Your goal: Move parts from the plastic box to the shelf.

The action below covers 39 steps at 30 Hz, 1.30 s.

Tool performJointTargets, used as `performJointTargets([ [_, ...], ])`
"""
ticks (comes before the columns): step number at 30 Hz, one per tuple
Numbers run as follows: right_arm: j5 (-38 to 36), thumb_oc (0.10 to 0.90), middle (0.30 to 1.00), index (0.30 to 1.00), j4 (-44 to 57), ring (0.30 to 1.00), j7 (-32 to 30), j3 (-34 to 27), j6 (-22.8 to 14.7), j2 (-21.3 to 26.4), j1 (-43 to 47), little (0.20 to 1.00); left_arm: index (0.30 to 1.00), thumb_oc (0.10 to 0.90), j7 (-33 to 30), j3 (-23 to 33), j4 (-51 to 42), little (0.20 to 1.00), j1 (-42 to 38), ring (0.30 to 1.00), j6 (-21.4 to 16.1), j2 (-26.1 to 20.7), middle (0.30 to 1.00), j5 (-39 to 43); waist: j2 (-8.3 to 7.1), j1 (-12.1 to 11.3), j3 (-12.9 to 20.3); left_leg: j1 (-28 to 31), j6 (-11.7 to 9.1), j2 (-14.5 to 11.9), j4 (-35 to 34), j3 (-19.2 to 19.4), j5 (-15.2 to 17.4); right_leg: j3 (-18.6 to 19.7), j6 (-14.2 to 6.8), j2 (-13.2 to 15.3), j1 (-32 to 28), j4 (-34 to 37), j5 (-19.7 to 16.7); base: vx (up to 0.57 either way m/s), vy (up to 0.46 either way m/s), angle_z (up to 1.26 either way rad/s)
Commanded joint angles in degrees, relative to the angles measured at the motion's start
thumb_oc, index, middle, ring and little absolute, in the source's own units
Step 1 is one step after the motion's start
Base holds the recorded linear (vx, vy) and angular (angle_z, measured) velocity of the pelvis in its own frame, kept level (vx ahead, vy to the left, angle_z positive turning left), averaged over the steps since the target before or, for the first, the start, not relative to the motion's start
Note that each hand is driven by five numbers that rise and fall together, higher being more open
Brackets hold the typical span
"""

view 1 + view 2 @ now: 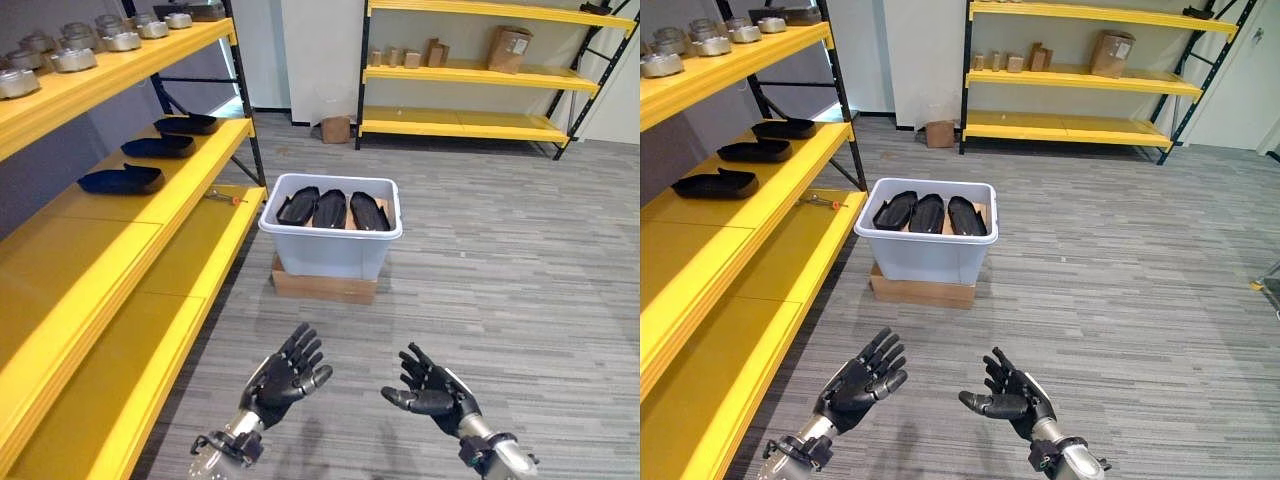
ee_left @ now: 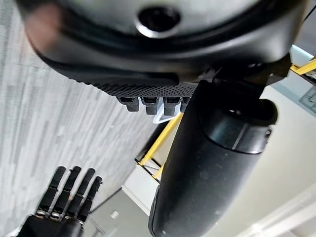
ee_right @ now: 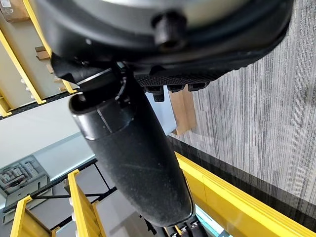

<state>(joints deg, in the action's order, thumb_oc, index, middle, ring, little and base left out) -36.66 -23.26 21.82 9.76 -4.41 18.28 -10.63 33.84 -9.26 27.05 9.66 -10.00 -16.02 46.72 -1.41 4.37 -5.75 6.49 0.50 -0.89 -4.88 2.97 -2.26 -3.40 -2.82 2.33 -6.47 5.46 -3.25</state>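
Both the left hand and right hand hang open and empty, well short of the plastic box; reaching for its 3 black parts may tip it.

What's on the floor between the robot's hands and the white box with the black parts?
Nothing but bare grey floor. In the left eye view, both open hands, left hand and right hand, hover short of the plastic box, which sits on a flat cardboard piece.

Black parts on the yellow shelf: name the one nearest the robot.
The black part at the near end of the row of three on the yellow shelf; the other two lie farther back.
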Motion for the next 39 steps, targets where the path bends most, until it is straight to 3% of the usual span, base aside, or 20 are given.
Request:
performJointTargets([
  [1, 0.8, 0.900, 1.000, 1.000, 3.6, 1.000, -0.6, -1.2, -4.5, 0.1, 6.1, 1.000, 1.000, 0.900, -0.1, 1.0, -2.6, 1.000, -5.9, 1.000, -3.1, -1.2, 1.000, 0.4, -1.01, -0.2, 0.2, 2.0, 1.1, 1.4, -0.1, 2.2, 6.8, -2.3, -1.4, -0.3, -1.3, -0.6, 3.6, 0.00, 0.000, 0.00],
  [6, 7.9, 0.900, 1.000, 1.000, 3.0, 1.000, -8.0, -1.8, -5.6, 1.3, 6.4, 1.000, 1.000, 0.900, 0.3, 0.1, -2.2, 1.000, -6.1, 1.000, 1.0, -0.7, 1.000, 1.3, -0.83, -0.3, -0.1, 1.7, 1.1, 1.6, -0.1, 2.0, 6.8, -2.8, -1.8, 0.1, -1.0, -0.5, 3.3, -0.02, 0.005, 0.01],
  [8, 6.7, 0.900, 1.000, 1.000, 3.9, 1.000, -3.2, -1.6, -7.4, 1.5, 5.3, 1.000, 1.000, 0.900, 1.1, -1.1, -1.6, 1.000, -4.9, 1.000, 0.0, -0.3, 1.000, 1.4, -0.82, -0.4, -0.3, 1.5, 1.1, 1.8, -0.1, 1.6, 6.7, -3.3, -1.8, 0.2, -1.0, -0.5, 3.3, -0.06, 0.031, 0.04],
  [12, 8.4, 0.900, 1.000, 1.000, 5.4, 1.000, -6.1, -1.1, -8.5, 1.5, 5.2, 1.000, 1.000, 0.900, -0.6, -2.0, -2.1, 1.000, -5.7, 1.000, -0.5, -0.2, 1.000, 0.9, -1.20, -0.9, -0.5, 0.9, 1.5, 2.1, -0.1, 1.4, 6.8, -3.9, -2.3, 0.5, -0.5, -0.5, 3.1, -0.07, 0.011, 0.03],
  [15, 8.6, 0.900, 1.000, 1.000, 5.3, 1.000, -3.3, -0.3, -9.1, 2.1, 5.6, 1.000, 1.000, 0.900, -2.4, -1.7, -2.0, 1.000, -5.9, 1.000, 0.6, 0.1, 1.000, 2.4, -1.40, -1.0, -0.6, 1.0, 1.4, 2.0, -0.1, 1.3, 6.8, -3.8, -2.2, 0.3, -0.6, -0.5, 3.1, -0.03, 0.012, 0.05],
  [19, 5.8, 0.900, 1.000, 1.000, 6.2, 1.000, -4.0, 0.1, -8.6, 2.6, 6.7, 1.000, 1.000, 0.900, -5.3, -1.9, -2.5, 1.000, -6.1, 1.000, 1.6, 0.0, 1.000, -0.9, -1.52, -1.2, -1.2, 0.9, 1.5, 1.9, -0.1, 1.2, 6.5, -3.4, -2.2, 0.3, -0.5, -0.5, 2.9, -0.04, 0.012, 0.00],
  [24, 0.1, 0.900, 1.000, 1.000, 5.6, 1.000, -3.3, -1.2, -7.8, 1.3, 6.5, 1.000, 1.000, 0.900, -7.6, -2.3, -3.9, 1.000, -6.0, 1.000, 1.2, -0.3, 1.000, -1.5, -1.17, -1.0, -1.2, 1.5, 1.4, 1.7, -0.1, 0.7, 6.5, -3.4, -2.6, 0.9, -1.0, -1.6, 3.4, -0.01, 0.015, 0.03],
  [31, 2.2, 0.900, 1.000, 1.000, 4.7, 1.000, -5.4, -1.9, -9.1, 0.5, 6.1, 1.000, 1.000, 0.900, -11.0, -1.6, -4.5, 1.000, -6.3, 1.000, 0.1, -0.7, 1.000, -2.1, -1.10, -0.8, -1.1, 2.0, 1.6, 1.7, -0.1, 1.2, 6.6, -3.1, -2.7, 1.4, -1.0, -2.1, 3.6, 0.02, 0.037, 0.06],
  [33, 1.6, 0.900, 1.000, 1.000, 4.8, 1.000, -5.3, -1.8, -8.7, 0.3, 6.2, 1.000, 1.000, 0.900, -13.6, -1.7, -4.7, 1.000, -7.0, 1.000, -1.0, -0.9, 1.000, -4.5, -1.17, -0.9, -1.4, 2.0, 1.8, 1.7, -0.1, 1.2, 6.7, -3.1, -2.8, 1.7, -1.0, -2.2, 3.6, 0.01, 0.056, 0.00],
  [35, 2.2, 0.900, 1.000, 1.000, 5.2, 1.000, -5.0, -1.6, -8.5, 0.2, 5.9, 1.000, 1.000, 0.900, -17.1, -1.8, -5.0, 1.000, -7.3, 1.000, -5.8, -1.4, 1.000, -9.0, -1.30, -0.9, -1.6, 2.1, 2.0, 1.8, 0.1, 1.4, 7.0, -3.0, -3.0, 1.8, -0.9, -2.6, 3.8, 0.04, 0.088, 0.01],
  [39, 2.8, 0.900, 1.000, 1.000, 5.7, 1.000, -6.9, -1.7, -10.1, 0.1, 5.5, 1.000, 1.000, 0.900, -15.8, -2.0, -7.1, 1.000, -6.7, 1.000, -3.1, -1.5, 1.000, -6.3, -1.73, -1.1, -2.3, 1.9, 2.6, 2.2, 1.2, 2.0, 7.6, -2.7, -3.4, 2.3, -0.4, -3.7, 3.8, 0.04, 0.096, 0.00],
])
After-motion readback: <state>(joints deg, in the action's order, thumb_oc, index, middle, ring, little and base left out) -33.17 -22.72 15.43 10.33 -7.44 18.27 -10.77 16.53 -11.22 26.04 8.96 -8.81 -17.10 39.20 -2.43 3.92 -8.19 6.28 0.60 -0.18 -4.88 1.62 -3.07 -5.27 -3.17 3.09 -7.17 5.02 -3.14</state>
